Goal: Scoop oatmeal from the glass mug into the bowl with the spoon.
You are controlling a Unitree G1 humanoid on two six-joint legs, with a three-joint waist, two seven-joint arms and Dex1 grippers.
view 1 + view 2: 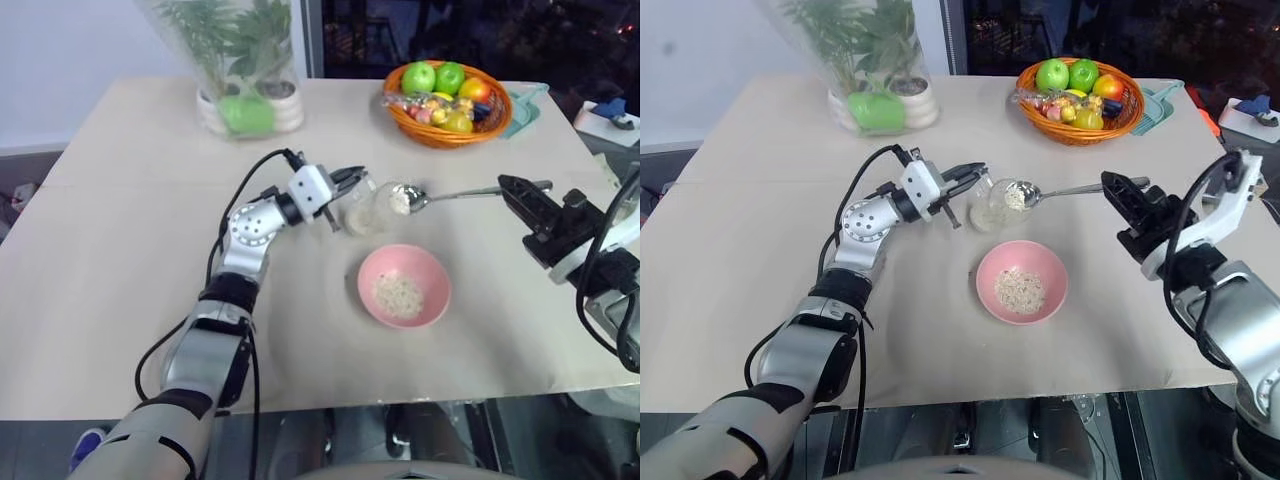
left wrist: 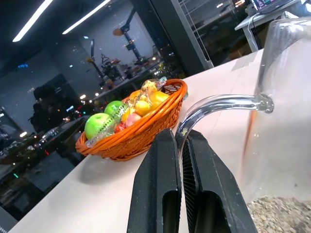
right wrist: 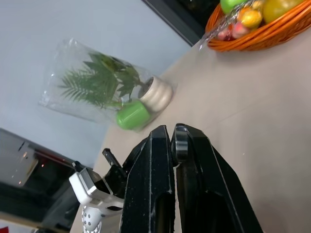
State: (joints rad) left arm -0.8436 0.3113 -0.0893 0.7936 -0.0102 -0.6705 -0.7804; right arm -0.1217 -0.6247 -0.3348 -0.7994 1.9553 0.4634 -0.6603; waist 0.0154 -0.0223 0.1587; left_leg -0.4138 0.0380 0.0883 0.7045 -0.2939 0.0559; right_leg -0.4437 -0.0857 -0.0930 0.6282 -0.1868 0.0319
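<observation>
The glass mug [image 1: 362,212] is held tilted above the table just behind the pink bowl [image 1: 432,277]. My left gripper [image 1: 352,177] is shut on the mug's curved glass handle [image 2: 218,104]. Oatmeal [image 2: 284,213] lies in the bottom of the mug. My right gripper [image 1: 511,186] is shut on the end of the spoon [image 1: 462,194], which reaches level to the left. The spoon's oval end sits at the mug's rim with a small heap of oatmeal [image 1: 400,201] on it. More oatmeal [image 1: 398,294] lies in the bowl.
An orange basket of fruit [image 1: 447,128] stands at the back right, with a teal cloth [image 1: 531,106] beside it. Potted plants in a clear bag stand at the back left. The table [image 1: 110,260] ends close in front of the bowl.
</observation>
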